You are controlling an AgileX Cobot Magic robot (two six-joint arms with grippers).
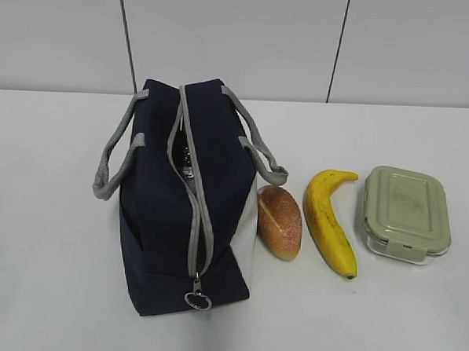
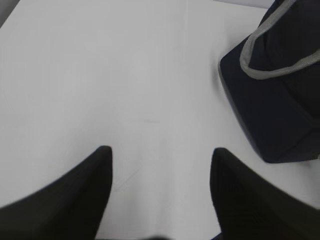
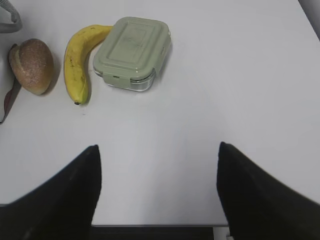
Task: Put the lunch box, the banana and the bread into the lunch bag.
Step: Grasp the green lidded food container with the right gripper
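Bag: the navy-blue fabric lunch bag (image 1: 181, 212) with grey webbing handles stands on the white tabletop (image 1: 47, 291), left of centre, its grey zipper only partly parted, ring pull (image 1: 198, 300) at the near end.
Food line-up: and here they sit in a row to its right! Golden-brown oval bread roll (image 1: 279, 222) just beside the bag wall, curved yellow banana (image 1: 329, 220) next, then the clear rectangular lunch box (image 1: 406, 214) with its sage-green clip-on lid.
Left end effector (image 2: 160, 165): released, fingers spread over bare tabletop, nothing between them; the bag's corner lies off to its right.
Right end effector (image 3: 157, 165): released too, wide apart, empty, well short of the lunch box.
Step in hand: looks like the very start, nothing packed yet.
Doing it well: widen that mouth first, I'd say. Left should brace a handle while right takes the lunch box across its narrow sides, level, lid up.
Watch for: the soft bag tipping or folding shut.
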